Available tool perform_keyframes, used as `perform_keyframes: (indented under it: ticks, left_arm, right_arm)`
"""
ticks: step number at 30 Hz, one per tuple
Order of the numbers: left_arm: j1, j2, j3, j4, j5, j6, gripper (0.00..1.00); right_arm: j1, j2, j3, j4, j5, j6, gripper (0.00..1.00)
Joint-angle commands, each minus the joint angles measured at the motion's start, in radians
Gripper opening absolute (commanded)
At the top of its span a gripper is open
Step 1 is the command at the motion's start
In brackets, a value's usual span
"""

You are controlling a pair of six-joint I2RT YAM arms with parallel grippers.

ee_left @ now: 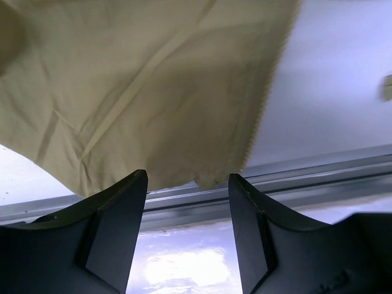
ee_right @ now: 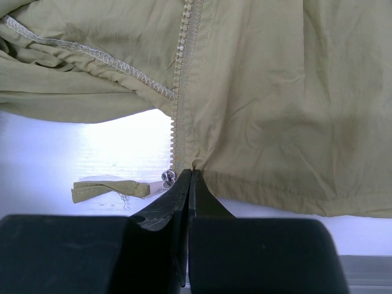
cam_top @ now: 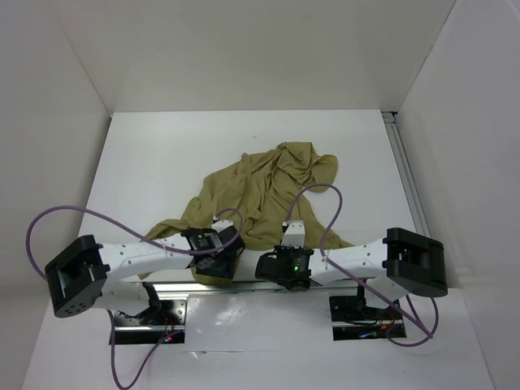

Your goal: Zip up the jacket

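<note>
The olive-tan jacket (cam_top: 268, 183) lies crumpled in the middle of the white table, its near hem reaching both grippers. My right gripper (ee_right: 191, 174) is shut on the jacket's (ee_right: 263, 92) bottom hem, right at the lower end of the zipper teeth (ee_right: 179, 92). A small metal slider (ee_right: 167, 178) sits just left of the fingertips, beside a loose tan strip (ee_right: 107, 188). My left gripper (ee_left: 188, 180) is open at the near edge with nothing between its fingers (ee_left: 116, 233). The jacket's (ee_left: 141, 92) edge hangs just beyond its tips.
A metal rail (ee_left: 306, 174) runs along the table's near edge under the left gripper. Another rail (cam_top: 406, 179) lines the right side. White walls enclose the table on three sides. Purple cables (cam_top: 81, 213) loop over both arms.
</note>
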State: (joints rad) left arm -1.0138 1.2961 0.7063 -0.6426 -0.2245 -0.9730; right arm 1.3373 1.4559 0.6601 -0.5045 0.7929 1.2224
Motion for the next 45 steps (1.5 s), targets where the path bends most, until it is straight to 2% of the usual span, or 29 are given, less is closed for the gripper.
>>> perform_keyframes:
  ticks: [1,15,25,31,42,45]
  left_arm:
    - [-0.025,0.060,-0.010,0.009,0.013,-0.012,0.68]
    - [-0.045,0.094,0.022,0.027,-0.029,-0.012,0.68]
    - [-0.045,0.245,0.114,0.018,-0.070,0.006,0.64]
    - [-0.045,0.255,0.163,-0.002,-0.122,0.017,0.64]
    - [0.040,0.284,0.174,-0.003,-0.153,0.026,0.65]
    - [0.052,0.293,0.165,0.009,-0.153,0.026,0.60]
  right_arm:
    - [-0.003,-0.028,0.001,-0.017,0.039,0.025,0.00]
    - [-0.003,-0.037,0.001,-0.045,0.048,0.034,0.00]
    - [-0.003,-0.112,-0.017,-0.075,0.057,0.046,0.00]
    - [0.007,-0.112,-0.017,-0.075,0.057,0.046,0.00]
    - [0.007,-0.132,-0.027,-0.085,0.066,0.046,0.00]
    - [0.007,-0.141,-0.027,-0.094,0.066,0.046,0.00]
